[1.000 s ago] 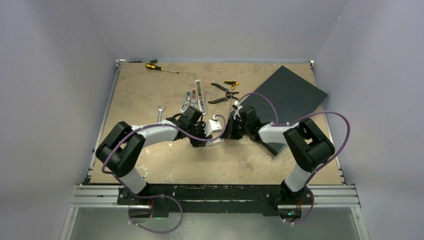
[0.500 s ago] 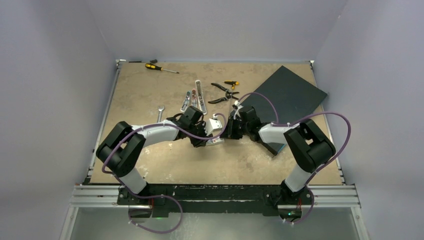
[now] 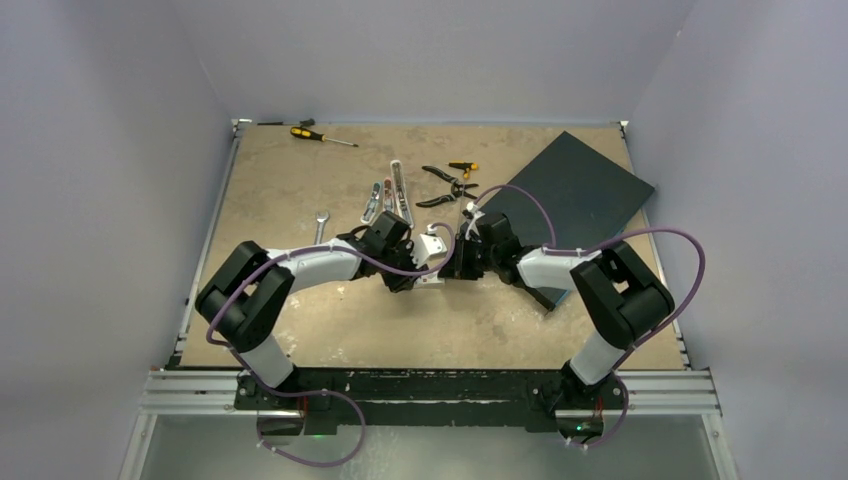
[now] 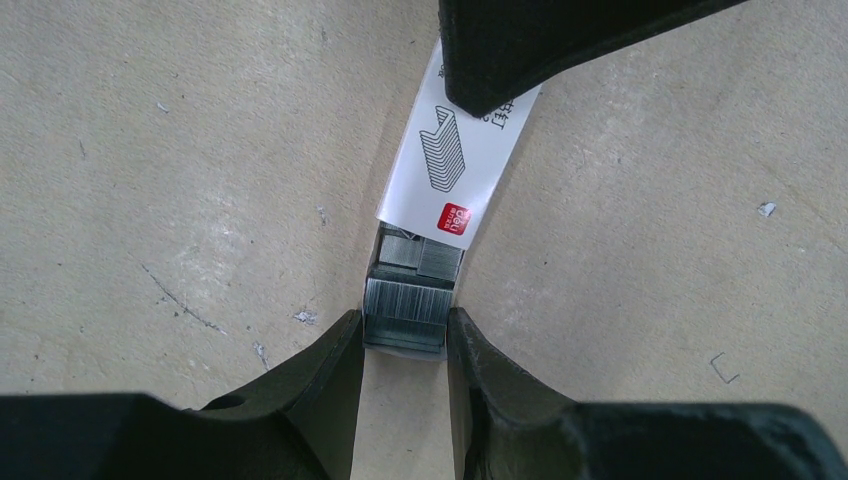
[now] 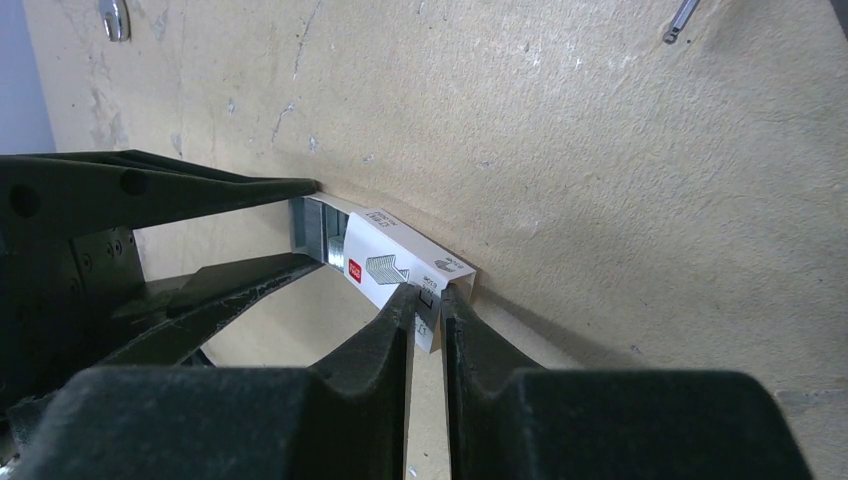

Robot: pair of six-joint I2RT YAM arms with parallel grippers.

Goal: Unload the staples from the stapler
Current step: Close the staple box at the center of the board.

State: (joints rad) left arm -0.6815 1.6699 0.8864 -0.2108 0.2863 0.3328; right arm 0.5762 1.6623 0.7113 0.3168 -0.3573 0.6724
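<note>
From above, the left gripper (image 3: pixel 412 278) and right gripper (image 3: pixel 450 270) meet tip to tip at the middle of the table (image 3: pixel 300 190), low over its surface. What they share is too small to read from here, and I can't tell which of the loose tools at upper centre might be the stapler.

The left wrist view shows more. At lower centre the left gripper's jaws stand narrow, pinching the bare end of the staples (image 4: pixel 405 305). These are silvery ribbed strips poking out of a white box (image 4: pixel 455 160), which runs up the frame to a black finger clamped on its far end.

In the right wrist view the right gripper's jaws are nearly closed on the box's near edge at centre, with the staples showing at the left.

To my eye they are parting strips from box. The pull should run straight along the box, slow, with both grips firm and level. A twist could snap the strips or crush the thin card
</note>
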